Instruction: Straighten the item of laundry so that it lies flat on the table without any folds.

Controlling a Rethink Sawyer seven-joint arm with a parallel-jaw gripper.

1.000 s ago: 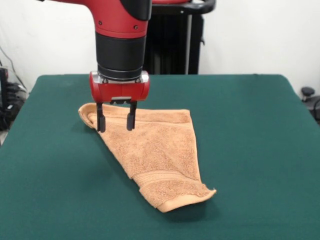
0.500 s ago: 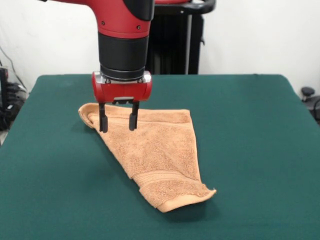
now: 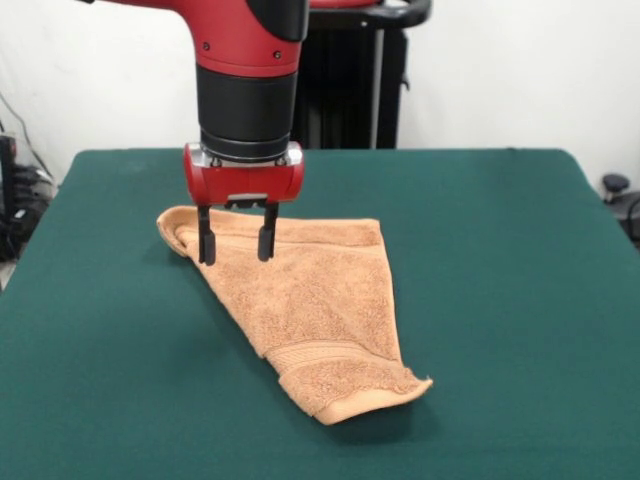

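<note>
An orange-tan terry towel (image 3: 310, 300) lies on the green table (image 3: 500, 280) in a rough triangle, folded over on itself. Its woven band and hemmed end point toward the picture's bottom, with that corner slightly lifted. Its far left corner is rolled over. My gripper (image 3: 236, 250) hangs from the red arm right above the towel's far left part. Its two black fingers are apart, with their tips well above the cloth. Nothing is held between them.
The black pedestal (image 3: 350, 80) stands behind the table's far edge. Cables and dark gear show beyond the table's left edge (image 3: 15, 200), and a dark object beyond the right edge (image 3: 618, 190).
The gripper has shifted slightly to the right over the towel's far left part since a second ago, then stayed still. The towel has not moved.
</note>
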